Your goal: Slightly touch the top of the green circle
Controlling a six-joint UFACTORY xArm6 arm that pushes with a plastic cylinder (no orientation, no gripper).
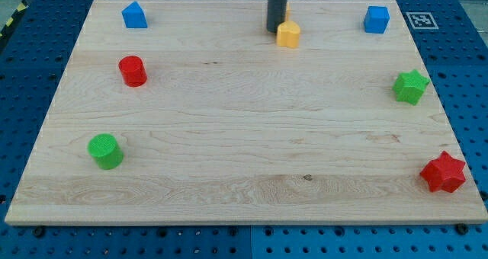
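Note:
The green circle [105,151] is a short green cylinder at the view's lower left on the wooden board [244,114]. My tip [275,31] is at the view's top centre, touching or just left of a yellow block [288,34]. The tip is far from the green circle, up and to the right of it.
A red cylinder [133,71] stands at the left, above the green circle. A blue house-shaped block [134,15] is at the top left and a blue cube [376,19] at the top right. A green star [410,87] is at the right edge, a red star [443,172] at the lower right.

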